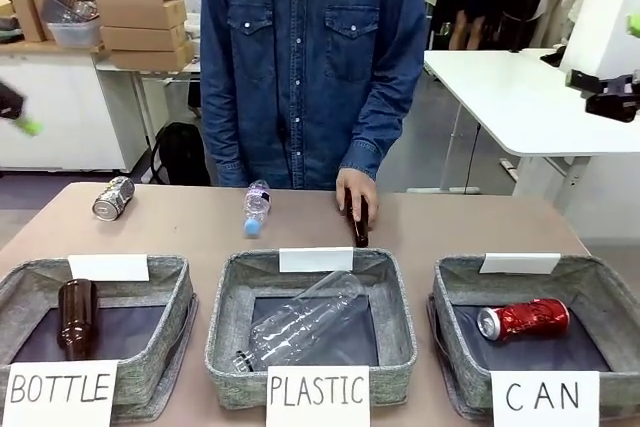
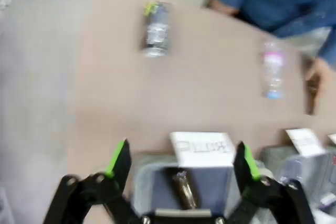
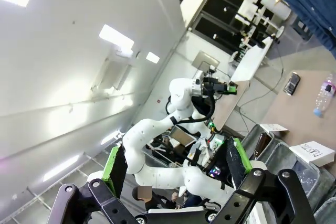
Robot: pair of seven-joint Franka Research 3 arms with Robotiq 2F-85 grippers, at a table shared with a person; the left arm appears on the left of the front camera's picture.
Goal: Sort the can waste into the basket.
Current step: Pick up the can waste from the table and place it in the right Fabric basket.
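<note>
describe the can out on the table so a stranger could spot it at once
Find the BOTTLE basket at the robot's left. Beyond it, near the table's far left corner, lies the can on its side. It is silvery-grey metal; to its right lie a clear bottle and a brown bottle.

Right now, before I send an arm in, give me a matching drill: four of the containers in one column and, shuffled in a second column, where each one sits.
Things:
1. red can
2. silvery-grey can
3. large clear bottle
4. brown bottle outside the baskets

Places:
A. lying on the bare table, far side, toward the robot's left
B. in the basket signed PLASTIC
C. under the person's hand
D. in the basket signed CAN

Pairs: 1-D, 2-A, 3-B, 4-C.
</note>
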